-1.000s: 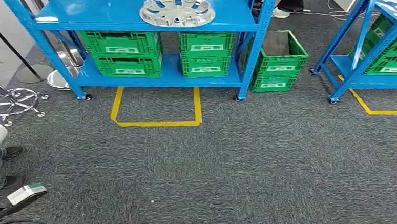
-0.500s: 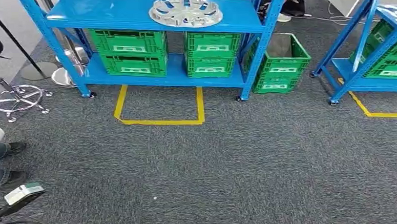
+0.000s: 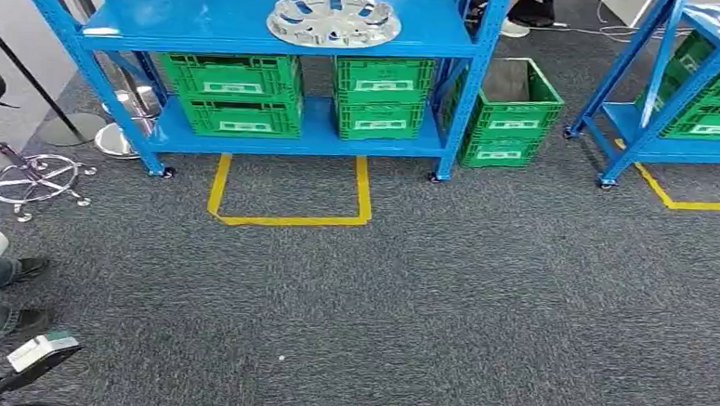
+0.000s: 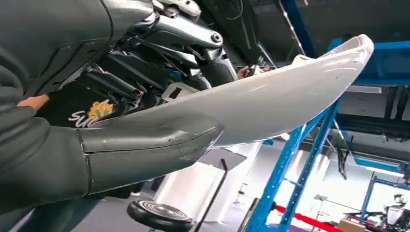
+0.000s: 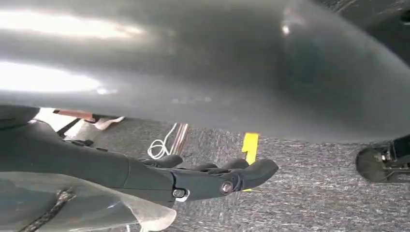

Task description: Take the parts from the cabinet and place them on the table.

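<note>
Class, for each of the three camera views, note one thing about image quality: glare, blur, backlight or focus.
Head view: sharp and evenly lit; the silver hubcap glints on the blue shelf. Left wrist view: bright backlight washes out the background, leaving the thumb dark. Right wrist view: a close grey surface is blurred with glare streaks; the fingers and carpet are sharper.

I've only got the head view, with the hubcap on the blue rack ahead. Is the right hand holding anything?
Observer: No, the right hand hangs empty, with its fingers stretched out over the carpet.
Operator: Anything on the floor near it?
Observer: A yellow tape strip lies just beyond the fingertips.
Operator: And the other side?
Observer: Of the left hand I see a grey thumb. I can't tell whether it grips anything.
</note>
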